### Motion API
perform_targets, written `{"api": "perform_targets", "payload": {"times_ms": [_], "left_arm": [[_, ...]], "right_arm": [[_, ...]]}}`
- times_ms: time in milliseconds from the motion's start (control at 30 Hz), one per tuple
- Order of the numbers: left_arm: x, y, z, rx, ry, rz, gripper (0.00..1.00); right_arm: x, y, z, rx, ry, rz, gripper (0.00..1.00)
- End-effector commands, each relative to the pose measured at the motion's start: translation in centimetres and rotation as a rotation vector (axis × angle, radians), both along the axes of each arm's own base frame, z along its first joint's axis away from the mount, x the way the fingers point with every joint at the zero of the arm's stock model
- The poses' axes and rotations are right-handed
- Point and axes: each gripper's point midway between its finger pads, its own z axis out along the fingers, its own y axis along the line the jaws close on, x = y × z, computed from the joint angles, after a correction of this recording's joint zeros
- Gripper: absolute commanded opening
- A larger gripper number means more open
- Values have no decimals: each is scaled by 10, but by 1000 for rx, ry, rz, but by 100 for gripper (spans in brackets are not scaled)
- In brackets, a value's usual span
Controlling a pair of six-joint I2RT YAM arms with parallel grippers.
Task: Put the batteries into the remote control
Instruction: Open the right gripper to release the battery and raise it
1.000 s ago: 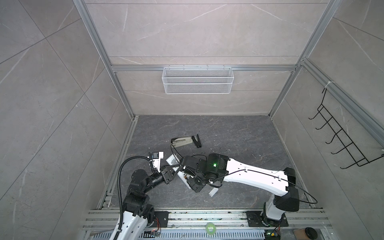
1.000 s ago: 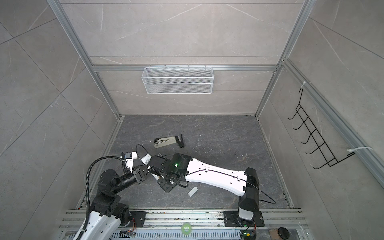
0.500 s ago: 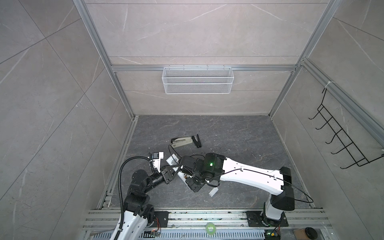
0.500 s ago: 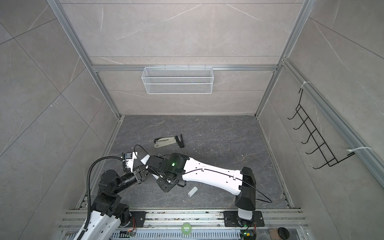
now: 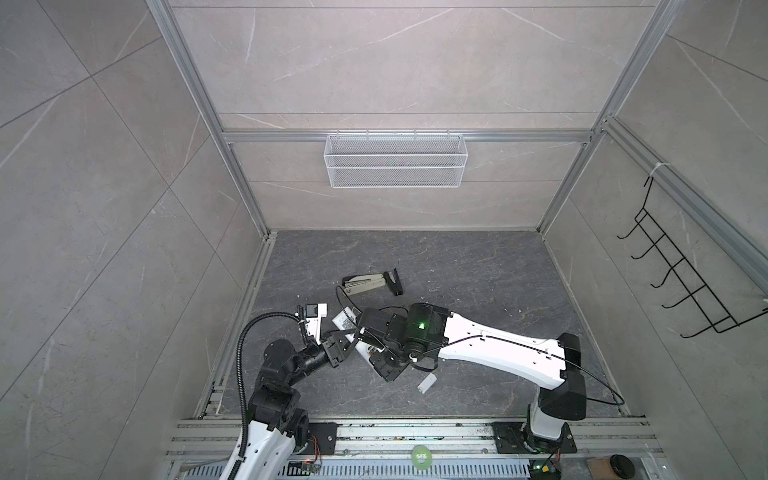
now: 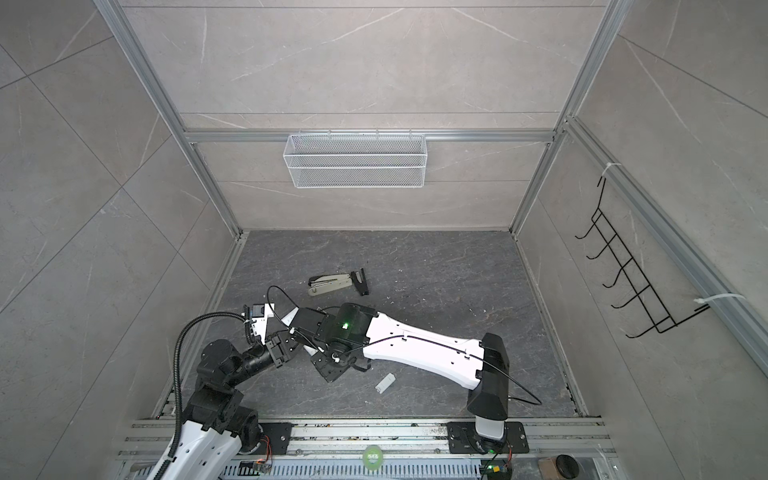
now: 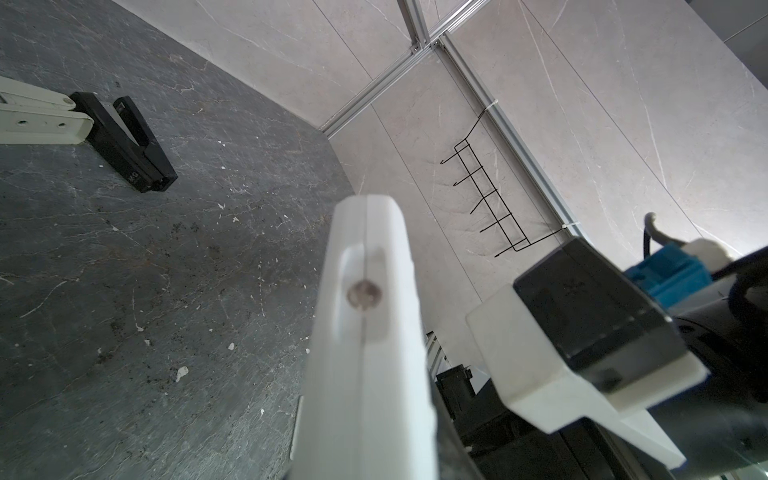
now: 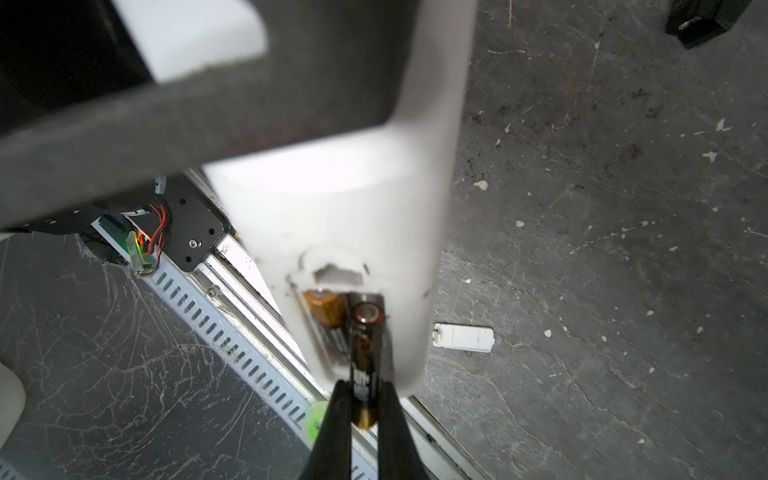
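Since one second ago the right arm (image 5: 498,353) has shifted a little toward the left side, with its elbow now nearer to the middle; the remote looks unmoved. The left gripper (image 5: 340,344) is closed on the remote control (image 5: 343,326) and holds it lifted above the floor (image 5: 457,270), near the front left (in the left wrist view only its narrow end (image 7: 365,332) shows, blurred). The right gripper (image 8: 365,386) is closed on a battery (image 8: 365,353), pinching it near its copper end. This battery lies slanted over the open compartment (image 8: 320,330) in the back of the remote, and its far end reaches the compartment's end wall; whether it touches the contact I cannot tell. Just beside it a second battery (image 8: 326,313) sits already inside. The white battery cover (image 8: 463,337) lies on the floor, apart from the remote. The stapler (image 5: 365,284) lies farther back.
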Motion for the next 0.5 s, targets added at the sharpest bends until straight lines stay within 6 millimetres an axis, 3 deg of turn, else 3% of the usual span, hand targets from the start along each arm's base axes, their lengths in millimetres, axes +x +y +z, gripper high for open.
{"api": "perform_targets", "payload": {"times_ms": [0,467], "left_arm": [[-7,-3,17,-31,-63,-41,0],[-7,-3,17,-31,-63,-42,0]], "right_arm": [[10,-4,-3,-38,-19,-34,0],[11,-4,0,-39,-27,-40,11]]}}
